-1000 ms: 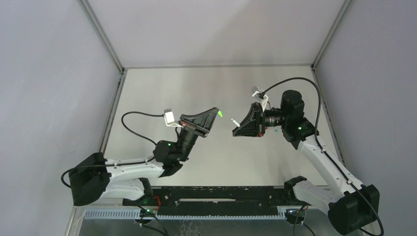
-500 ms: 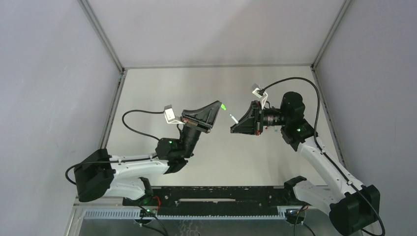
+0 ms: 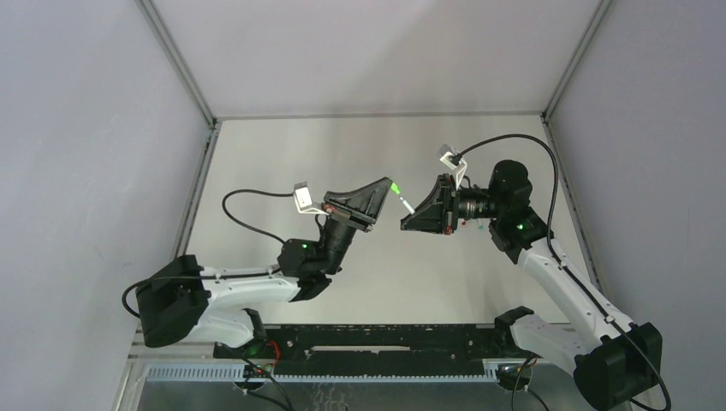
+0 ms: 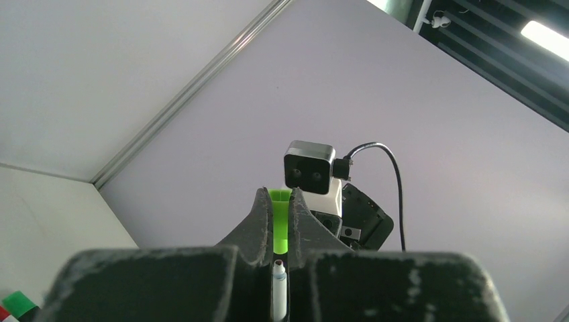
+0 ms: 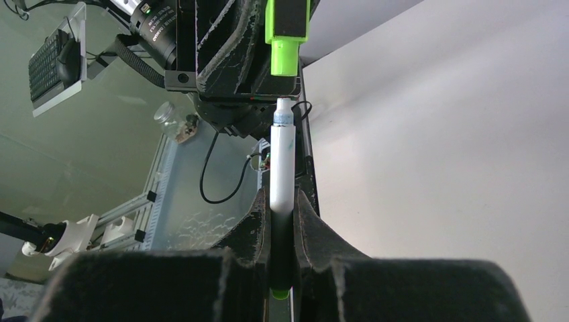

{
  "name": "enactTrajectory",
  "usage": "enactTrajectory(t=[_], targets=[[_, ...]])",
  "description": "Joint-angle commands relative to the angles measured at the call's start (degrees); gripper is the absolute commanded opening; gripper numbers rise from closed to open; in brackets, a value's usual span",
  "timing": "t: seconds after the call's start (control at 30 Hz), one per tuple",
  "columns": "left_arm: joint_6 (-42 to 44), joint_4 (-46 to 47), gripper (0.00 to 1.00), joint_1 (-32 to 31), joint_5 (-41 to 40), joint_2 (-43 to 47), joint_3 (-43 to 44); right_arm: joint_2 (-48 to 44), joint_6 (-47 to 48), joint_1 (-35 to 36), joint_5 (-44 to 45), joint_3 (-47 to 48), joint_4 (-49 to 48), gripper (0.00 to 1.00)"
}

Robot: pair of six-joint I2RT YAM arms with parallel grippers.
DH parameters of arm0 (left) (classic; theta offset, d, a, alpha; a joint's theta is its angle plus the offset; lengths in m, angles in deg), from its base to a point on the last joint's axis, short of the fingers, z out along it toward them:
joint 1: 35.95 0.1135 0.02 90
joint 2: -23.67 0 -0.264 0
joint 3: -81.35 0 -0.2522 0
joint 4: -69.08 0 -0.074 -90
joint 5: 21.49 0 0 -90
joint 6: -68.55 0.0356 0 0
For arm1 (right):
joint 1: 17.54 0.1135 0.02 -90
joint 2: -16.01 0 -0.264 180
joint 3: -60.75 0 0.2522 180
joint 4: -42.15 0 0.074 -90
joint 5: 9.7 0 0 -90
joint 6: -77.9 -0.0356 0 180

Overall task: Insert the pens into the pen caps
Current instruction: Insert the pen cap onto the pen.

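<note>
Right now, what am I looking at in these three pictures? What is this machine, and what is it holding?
Two robot arms stand bolted to a table. One picture looks down from above; the other two come from small cameras on each wrist, looking along that arm's own hand. The left hand pinches a bright green cap. The right hand pinches a white pen, tip pointed at the cap's opening, close but not yet in. In the left wrist picture's corner, green and red bits show, too cut off to name.
</note>
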Motion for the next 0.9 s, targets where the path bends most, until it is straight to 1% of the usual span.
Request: enactTrajectory(t=[0.0, 0.87], targets=[[-1.39, 1.68, 0.00, -0.35, 1.03, -0.41, 2.98, -1.12, -0.77, 0.39, 0.66, 0.28, -1.77, 0.00], [-5.63, 1.75, 0.00, -0.36, 0.63, -1.12, 0.90, -1.40, -0.74, -0.22, 0.75, 0.28, -2.02, 0.00]])
